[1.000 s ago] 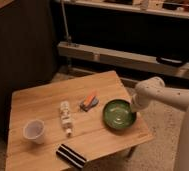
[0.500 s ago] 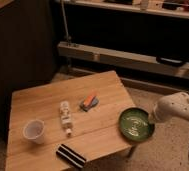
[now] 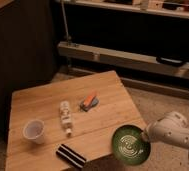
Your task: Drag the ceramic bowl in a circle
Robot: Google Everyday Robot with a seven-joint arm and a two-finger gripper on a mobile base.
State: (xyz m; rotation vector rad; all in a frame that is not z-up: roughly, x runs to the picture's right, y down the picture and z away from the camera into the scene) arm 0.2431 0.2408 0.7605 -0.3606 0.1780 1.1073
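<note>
The ceramic bowl (image 3: 130,143) is round, shallow and dark green with pale rings inside. It sits at the front right corner of the wooden table (image 3: 43,105), partly over the edge. My gripper (image 3: 146,136) is at the end of the white arm (image 3: 175,132) that comes in from the right, and it meets the bowl's right rim.
On the table are a translucent white plastic cup (image 3: 34,131) at the front left, a small bottle lying down (image 3: 65,116) in the middle, an orange and grey item (image 3: 89,102) beyond it, and a black striped packet (image 3: 70,155) at the front edge. A metal rail (image 3: 128,57) runs behind.
The bowl has moved from the table's right side toward the front right corner and now overhangs the edge. The arm moved with it, down and to the right.
</note>
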